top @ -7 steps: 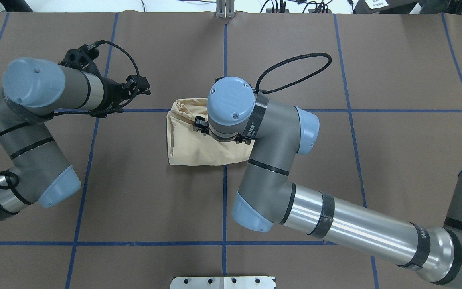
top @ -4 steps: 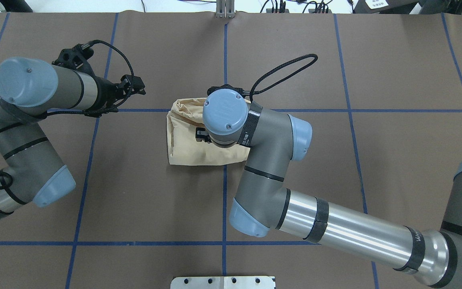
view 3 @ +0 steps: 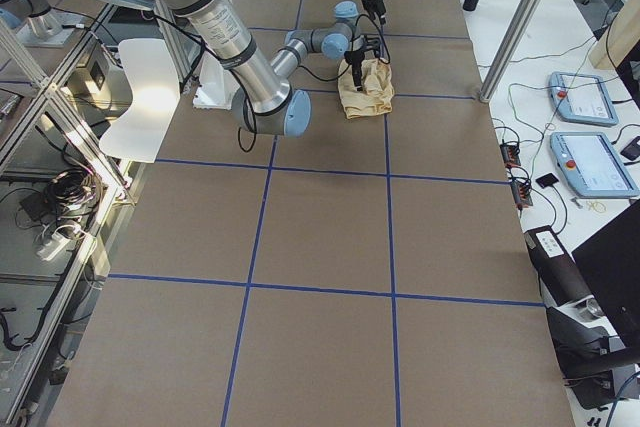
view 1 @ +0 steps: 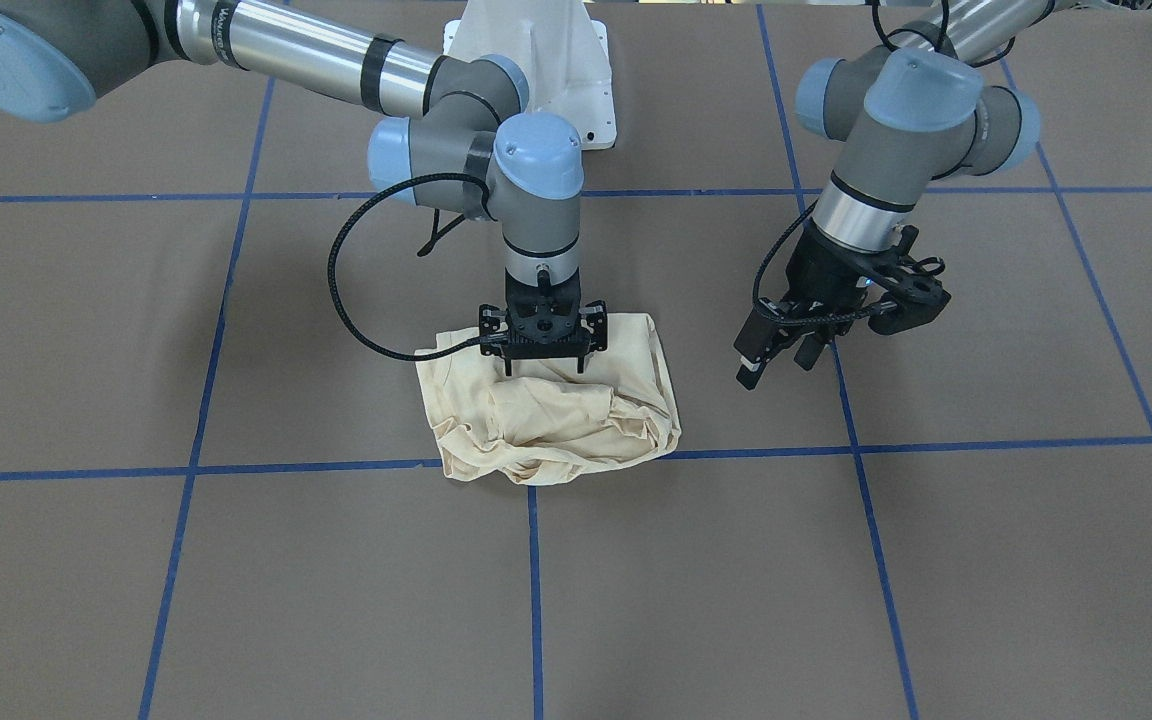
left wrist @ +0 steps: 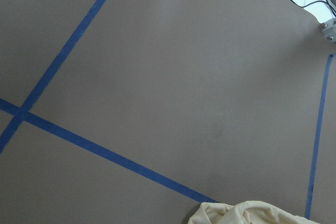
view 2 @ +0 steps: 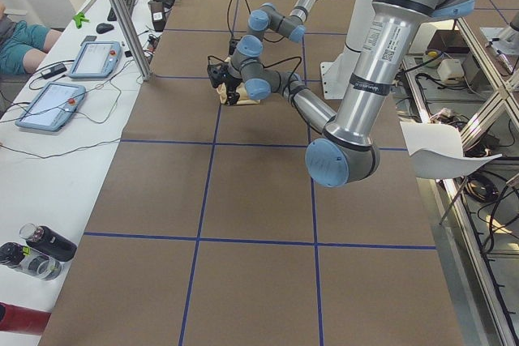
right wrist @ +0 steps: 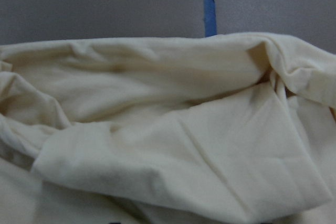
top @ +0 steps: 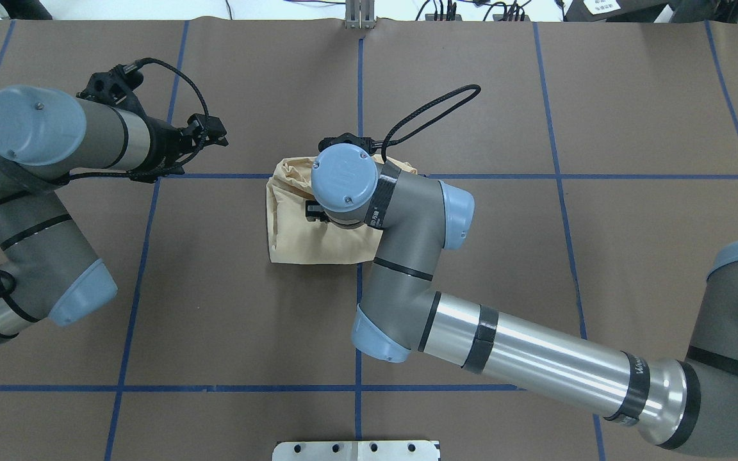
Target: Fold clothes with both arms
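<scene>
Overhead exterior: brown table, blue tape grid; right tool wide over shirt; left tool wide, empty.

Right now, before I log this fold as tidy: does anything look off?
Yes. The T-shirt is a compact bundle, but its edge away from the white base is bunched into loose wrinkles, while the edge nearer it lies flat and straight. Nothing else stands out.
</scene>
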Controlling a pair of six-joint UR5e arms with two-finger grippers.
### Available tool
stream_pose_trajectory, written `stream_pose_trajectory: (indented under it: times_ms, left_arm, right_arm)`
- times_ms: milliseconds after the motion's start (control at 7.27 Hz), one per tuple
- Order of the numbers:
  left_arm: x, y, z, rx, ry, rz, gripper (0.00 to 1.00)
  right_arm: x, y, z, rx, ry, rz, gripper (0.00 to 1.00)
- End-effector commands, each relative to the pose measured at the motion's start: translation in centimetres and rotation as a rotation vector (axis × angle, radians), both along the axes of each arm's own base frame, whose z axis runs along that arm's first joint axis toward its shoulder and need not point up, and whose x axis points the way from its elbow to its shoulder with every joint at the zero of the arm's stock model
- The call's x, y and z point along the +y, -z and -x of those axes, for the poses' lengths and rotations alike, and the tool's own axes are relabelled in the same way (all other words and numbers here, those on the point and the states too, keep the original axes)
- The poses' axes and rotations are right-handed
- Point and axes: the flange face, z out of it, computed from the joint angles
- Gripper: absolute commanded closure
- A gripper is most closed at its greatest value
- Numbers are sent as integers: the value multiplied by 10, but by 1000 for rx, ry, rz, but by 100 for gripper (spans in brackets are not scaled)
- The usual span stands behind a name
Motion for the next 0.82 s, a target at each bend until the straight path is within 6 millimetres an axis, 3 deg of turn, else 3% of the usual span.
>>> stream_pose_trajectory:
  times_ms: [0, 137, 412, 687]
  left_arm:
    - [1, -6, 2, -4, 2, 3, 1]
    - [1, -11, 0, -10, 0, 8, 1]
    - [0, -11, 1, -9, 2, 7, 1]
    - [1, -10, 2, -8, 2, 6, 1]
  right_arm:
    - [-32, 12, 0, -7, -34, -7, 9]
    - [-51, 16, 8, -13, -49, -16, 9]
    - [-75, 6, 15, -7, -83, -46, 11]
    - [-114, -8, -6, 35, -113, -48, 13]
